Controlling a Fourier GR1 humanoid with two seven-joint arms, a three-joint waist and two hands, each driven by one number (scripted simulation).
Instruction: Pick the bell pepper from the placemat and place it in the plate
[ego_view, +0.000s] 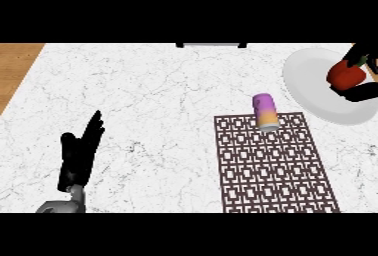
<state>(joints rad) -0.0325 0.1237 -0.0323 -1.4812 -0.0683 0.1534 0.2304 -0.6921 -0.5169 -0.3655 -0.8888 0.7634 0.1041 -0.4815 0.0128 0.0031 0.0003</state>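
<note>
Red pepper (345, 74) sits at the upper right of the frame, over the white plate (314, 82), with the right robot hand (365, 80) curled round it; black fingers show above and below the fruit. Whether the pepper touches the plate surface or hangs just above it cannot be told from the head view. The placemat (273, 165), a dark lattice at lower centre-right, no longer carries the pepper. A purple-to-orange can (265, 112) lies on its side across the placemat's top edge, near the plate but apart from it. The left robot hand (80, 152) rests at the lower left over the marble desk (148, 90), fingers straight and together, holding nothing.

Step in hand, by judgement: placement. Next move calls for lowering until the pepper is seated, then spreading the fingers and retracting upward without nudging the pepper off the plate.
</note>
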